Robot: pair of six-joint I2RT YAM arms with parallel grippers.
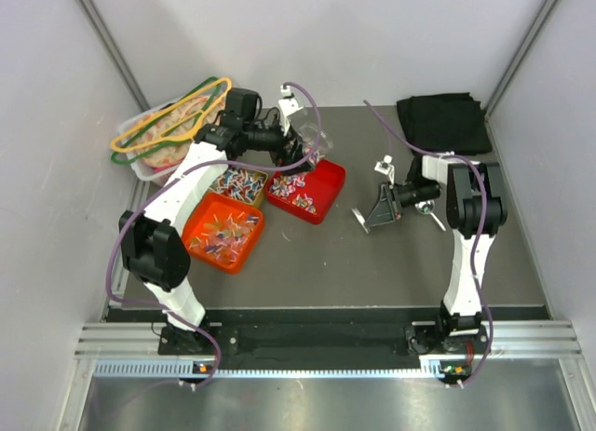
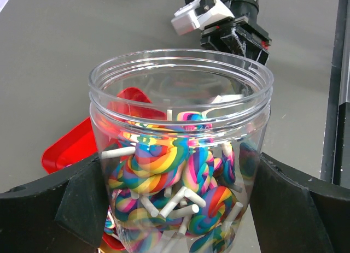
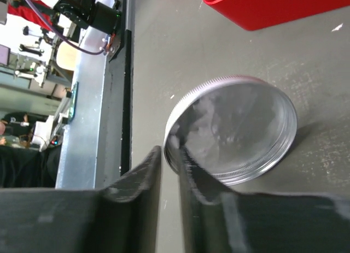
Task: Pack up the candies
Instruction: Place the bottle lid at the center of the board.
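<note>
The left claw [image 2: 183, 209] is clamped wide on a clear jar [image 2: 180, 149], open-topped and packed with rainbow lollipops [image 2: 156, 160] on white sticks. The jar's base is cut off in the wrist view. From above it hangs at 12 o'clock of the red tray [image 1: 331, 175], and being clear it is hard to pick out there.

The candies [image 1: 223, 228] lie loose in the orange tray [image 1: 240, 259], in the red tray and in a tan one. The left arm crosses over them and hides part of the bin [image 1: 149, 166] of hangers [image 1: 177, 110] at 10 o'clock of the tabletop [image 1: 372, 273].

A black cloth [image 1: 444, 122] sits at 1 o'clock, well apart.

The right claw [image 3: 168, 154] shows only a slit between its jaws, right at the rim of a metal lid [image 3: 235, 127] — whether it pinches that rim I cannot tell.
</note>
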